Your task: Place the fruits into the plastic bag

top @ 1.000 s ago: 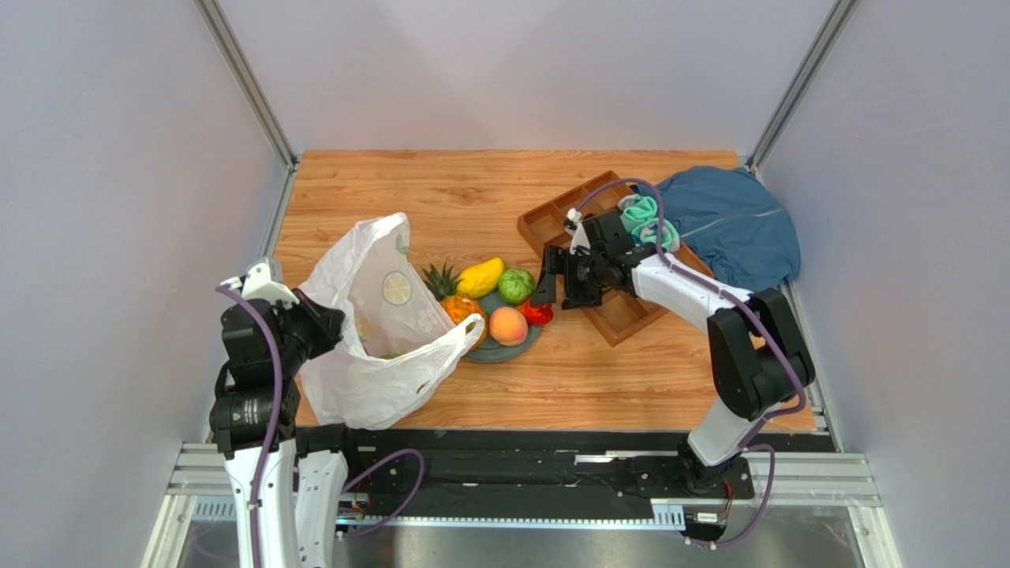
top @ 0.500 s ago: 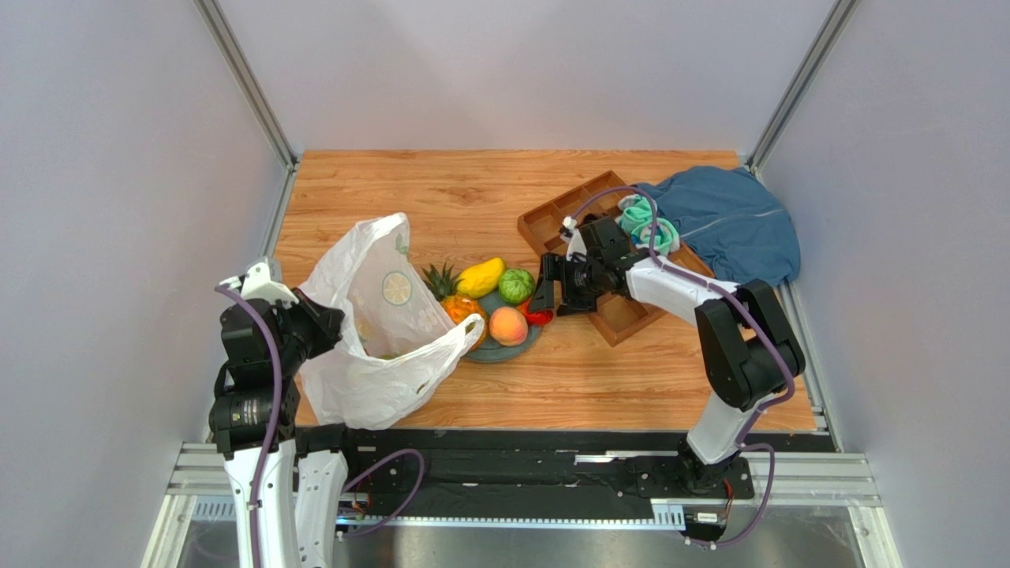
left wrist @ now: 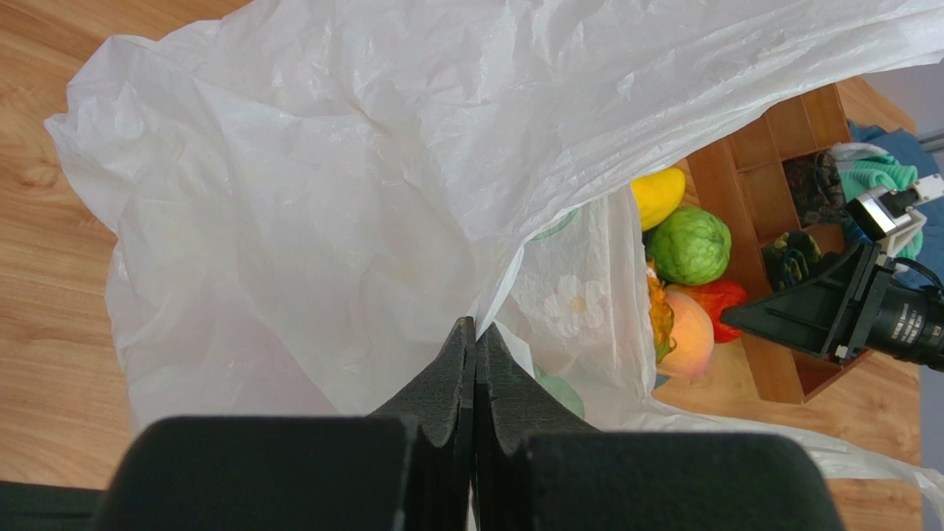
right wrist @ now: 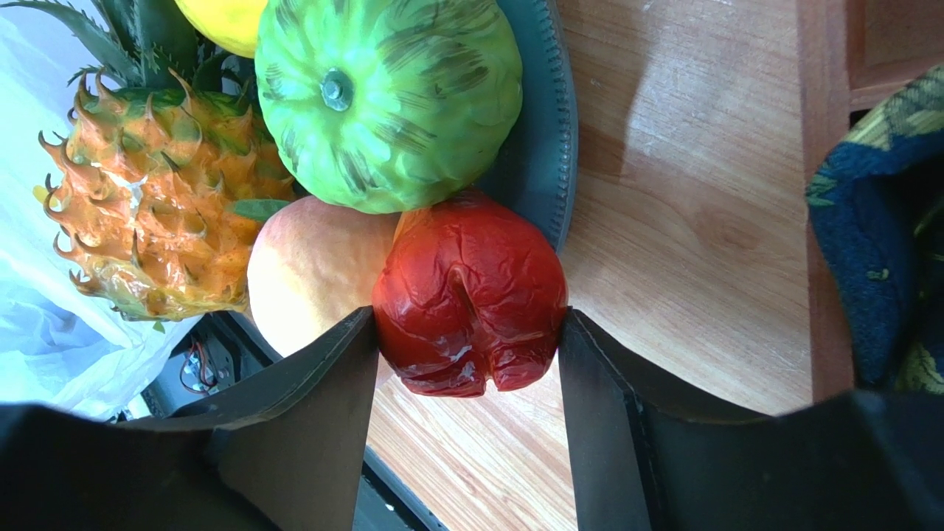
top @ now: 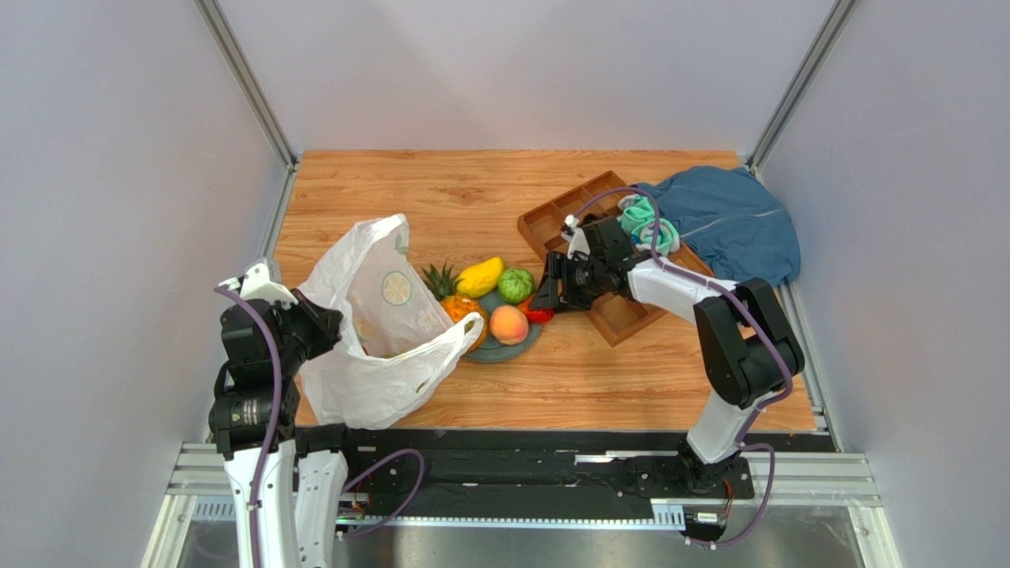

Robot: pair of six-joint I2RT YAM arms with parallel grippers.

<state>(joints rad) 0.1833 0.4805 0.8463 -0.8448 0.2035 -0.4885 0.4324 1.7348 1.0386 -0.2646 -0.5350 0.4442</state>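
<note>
The white plastic bag stands open at the left; my left gripper is shut on its rim, fingertips pinched together. The fruits lie on a teal plate: pineapple, yellow fruit, green round fruit, peach, red fruit. My right gripper reaches in from the right. In the right wrist view its fingers press both sides of the red fruit, which rests at the plate's edge beside the green fruit, peach and pineapple.
A wooden divided tray lies right of the plate, with rolled socks in it; one sock shows in the right wrist view. A blue cloth is heaped at the back right. Grey walls close both sides.
My right gripper has moved left and slightly down to the red fruit at the plate's edge. The left arm and bag have not moved.
</note>
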